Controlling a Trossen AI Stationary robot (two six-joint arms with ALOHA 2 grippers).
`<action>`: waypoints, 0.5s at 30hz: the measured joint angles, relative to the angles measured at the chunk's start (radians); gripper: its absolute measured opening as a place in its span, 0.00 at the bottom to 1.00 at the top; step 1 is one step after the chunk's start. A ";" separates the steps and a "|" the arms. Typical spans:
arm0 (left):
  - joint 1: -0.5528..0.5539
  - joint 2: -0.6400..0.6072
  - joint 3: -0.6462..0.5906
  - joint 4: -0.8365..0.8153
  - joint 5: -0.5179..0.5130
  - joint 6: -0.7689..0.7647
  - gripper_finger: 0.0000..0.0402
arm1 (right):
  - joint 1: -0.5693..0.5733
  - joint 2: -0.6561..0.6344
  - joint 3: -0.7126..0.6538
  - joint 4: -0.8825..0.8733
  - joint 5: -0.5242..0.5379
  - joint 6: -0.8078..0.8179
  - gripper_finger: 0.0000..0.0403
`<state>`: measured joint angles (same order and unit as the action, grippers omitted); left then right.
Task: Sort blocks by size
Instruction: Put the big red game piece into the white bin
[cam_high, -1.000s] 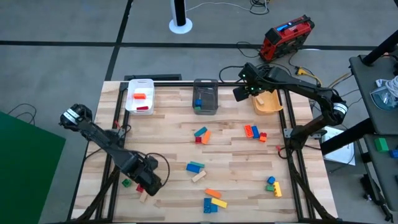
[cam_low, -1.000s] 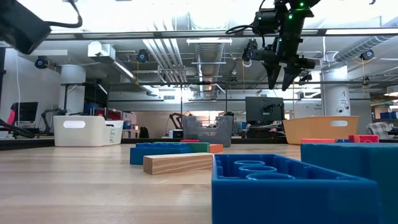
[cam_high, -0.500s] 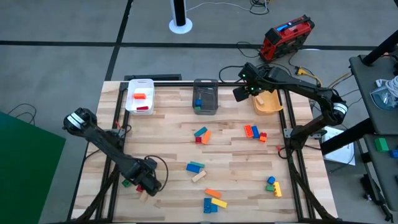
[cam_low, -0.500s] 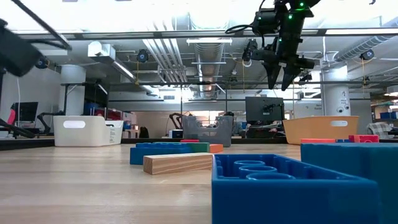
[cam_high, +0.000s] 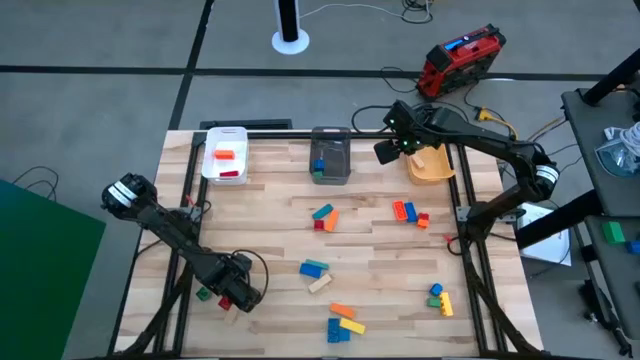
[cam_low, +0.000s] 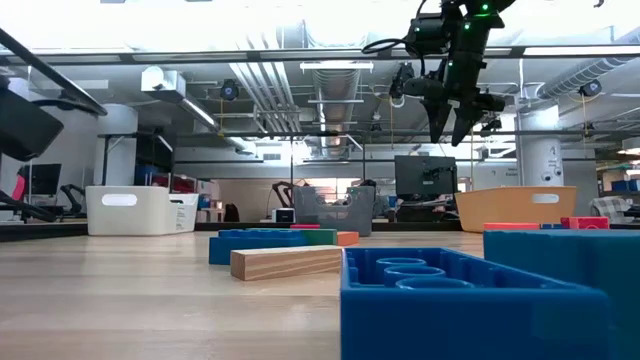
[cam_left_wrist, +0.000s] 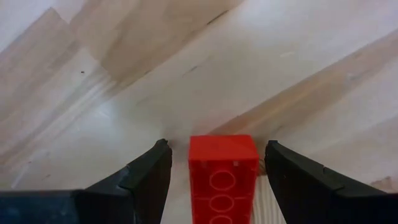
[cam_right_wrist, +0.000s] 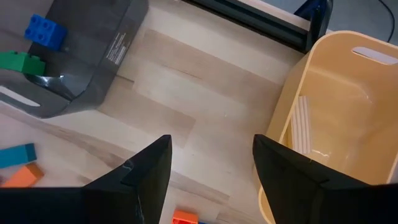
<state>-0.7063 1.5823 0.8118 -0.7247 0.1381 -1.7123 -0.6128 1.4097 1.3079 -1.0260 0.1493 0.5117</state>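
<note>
The left tool (cam_left_wrist: 214, 171) is hanging spread over a red block (cam_left_wrist: 222, 177) near the tabletop's (cam_high: 380, 250) front-left corner—mid-pick, I judge, needing descent then closing—while the right tool (cam_right_wrist: 211, 165) is waiting spread and empty beside the orange bin (cam_right_wrist: 336, 112).

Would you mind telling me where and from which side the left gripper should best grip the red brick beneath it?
Grip the red brick across its two long side faces, coming straight down from above. In the left wrist view it lies flat on the table, hollow underside up, lengthwise between the open jaws of the left gripper, with a gap on each side. Those flat, parallel sides probably suit the jaws better than the open face.
</note>
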 joint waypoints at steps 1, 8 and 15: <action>0.000 0.000 -0.003 0.003 0.000 0.000 0.58 | 0.000 0.000 0.000 0.000 0.000 0.000 0.53; 0.000 0.000 -0.017 0.029 -0.015 0.000 0.55 | 0.000 0.000 0.000 0.000 0.000 0.000 0.54; 0.000 0.000 -0.016 0.039 -0.021 0.003 0.35 | 0.000 0.000 0.000 0.004 0.000 0.000 0.54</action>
<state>-0.7063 1.5822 0.7954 -0.6862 0.1173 -1.7096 -0.6128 1.4097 1.3079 -1.0222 0.1493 0.5121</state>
